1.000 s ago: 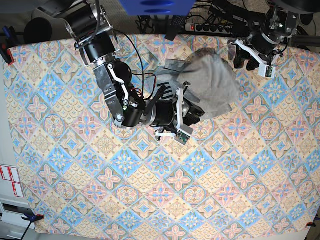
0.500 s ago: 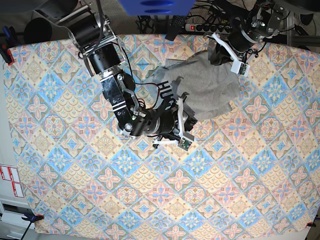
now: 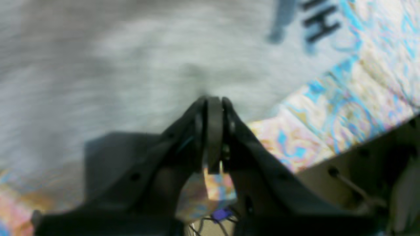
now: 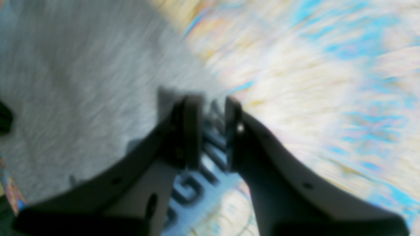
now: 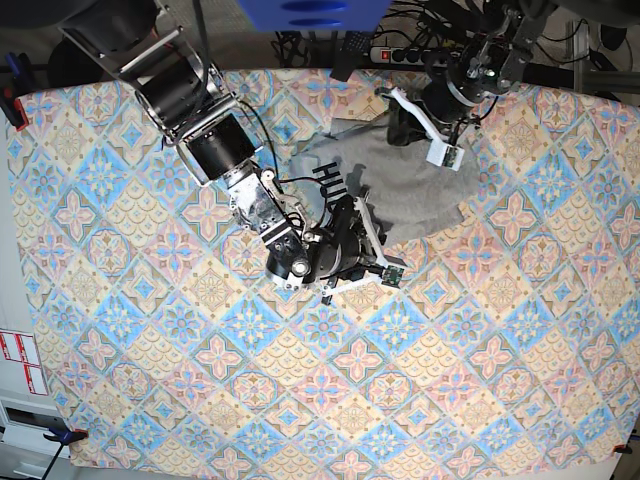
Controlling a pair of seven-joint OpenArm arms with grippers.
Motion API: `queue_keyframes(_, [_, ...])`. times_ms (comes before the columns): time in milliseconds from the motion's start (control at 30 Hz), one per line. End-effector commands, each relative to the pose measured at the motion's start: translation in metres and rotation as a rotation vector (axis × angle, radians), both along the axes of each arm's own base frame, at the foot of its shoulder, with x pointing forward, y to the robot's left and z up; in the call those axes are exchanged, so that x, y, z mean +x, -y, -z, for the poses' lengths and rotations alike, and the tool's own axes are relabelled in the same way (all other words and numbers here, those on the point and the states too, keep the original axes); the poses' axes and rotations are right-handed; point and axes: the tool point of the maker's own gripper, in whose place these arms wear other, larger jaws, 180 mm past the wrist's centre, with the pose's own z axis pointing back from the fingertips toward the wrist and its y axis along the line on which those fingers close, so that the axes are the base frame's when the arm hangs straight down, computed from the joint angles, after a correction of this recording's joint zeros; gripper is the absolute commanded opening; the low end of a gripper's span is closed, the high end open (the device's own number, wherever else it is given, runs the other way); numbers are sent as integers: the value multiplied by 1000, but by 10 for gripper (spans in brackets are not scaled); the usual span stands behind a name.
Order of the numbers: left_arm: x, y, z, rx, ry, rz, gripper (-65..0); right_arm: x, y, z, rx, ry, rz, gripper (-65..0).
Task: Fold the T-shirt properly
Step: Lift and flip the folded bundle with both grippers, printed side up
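The light grey T-shirt (image 5: 410,185) lies crumpled at the upper middle of the table, with black lettering (image 5: 331,181) showing at its left edge. My right gripper (image 5: 362,228) is at the shirt's lower left edge. In the right wrist view this gripper (image 4: 211,101) is part open, with a fold of lettered T-shirt (image 4: 82,98) cloth between its fingers. My left gripper (image 5: 398,126) sits at the shirt's top edge. Seen from the left wrist, its jaws (image 3: 214,98) are pressed together, and the grey T-shirt (image 3: 131,59) puckers at the tips.
A pastel diamond-patterned tablecloth (image 5: 300,380) covers the whole table. A power strip (image 5: 410,55) and cables lie beyond the far edge. Clamps (image 5: 10,102) hold the cloth at the left corners. The right arm's links (image 5: 215,140) stretch across the upper left.
The left arm came in from the far right corner to the shirt's top edge and its jaws shut. The right gripper moved down to the shirt's lower left edge.
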Motion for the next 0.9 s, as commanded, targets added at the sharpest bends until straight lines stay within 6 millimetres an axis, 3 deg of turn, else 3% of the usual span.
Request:
queue_keyframes(0, [4, 0, -3, -3, 19, 4, -650, 21, -7, -21, 36, 51, 5, -540])
queue_keyframes(233, [13, -11, 10, 76, 30, 27, -650, 15, 7, 12, -1, -40, 32, -540])
queue_keyframes(367, [21, -24, 22, 147, 34, 39, -650, 14, 12, 18, -13, -54, 38, -540])
queue_keyframes(500, [34, -33, 26, 204, 57, 50, -650, 17, 47, 31, -74, -59, 66, -540])
queue_keyframes(667, [58, -38, 17, 259, 123, 69, -650, 19, 81, 40, -129, -59, 94, -540])
queue_keyframes(800, [78, -43, 8, 318, 184, 89, -650, -9, 89, 57, -129, -98, 95, -540])
queue_keyframes(867, [89, -45, 2, 344, 215, 96, -650, -23, 103, 64, -145, -107, 97, -540])
